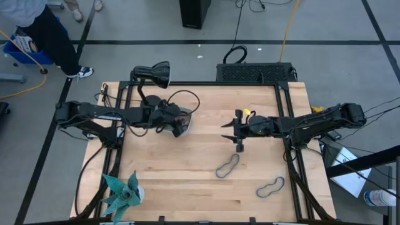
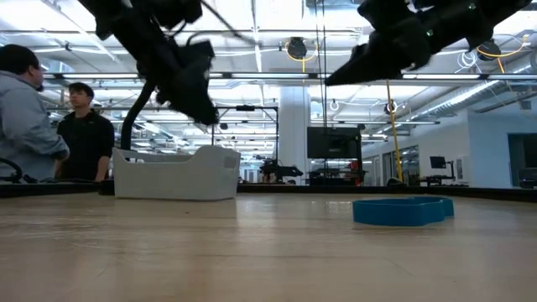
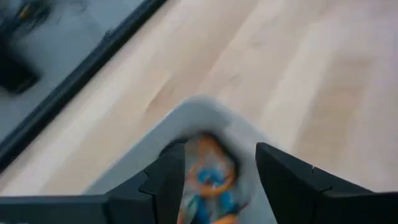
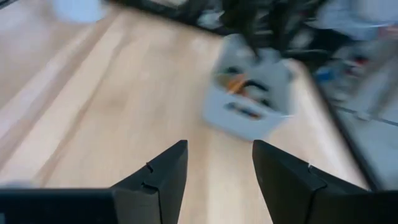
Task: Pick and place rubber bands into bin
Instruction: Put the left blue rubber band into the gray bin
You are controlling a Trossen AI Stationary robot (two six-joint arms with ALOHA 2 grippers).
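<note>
Left gripper (image 1: 181, 125) hovers over the small light grey opaque plastic bin (image 2: 176, 174) at upper centre-left of the high view, fingers parted, grasping nothing. Right gripper (image 1: 228, 128) hangs mid-frame, likewise spread and empty. Two dark floppy rubber-band loops (image 1: 227, 165) lie lower right on the wooden table (image 1: 187, 181).

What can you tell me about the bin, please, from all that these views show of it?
The bin is a small, shallow, pale grey tray of what looks like opaque plastic, with rounded corners. It sits upright and flat on the wooden table, in its far left part. Bands lie inside it, orange and blue ones among them. The left hand hangs open just above it, fingers apart; it does not touch the rim. The right hand is well away.
</note>
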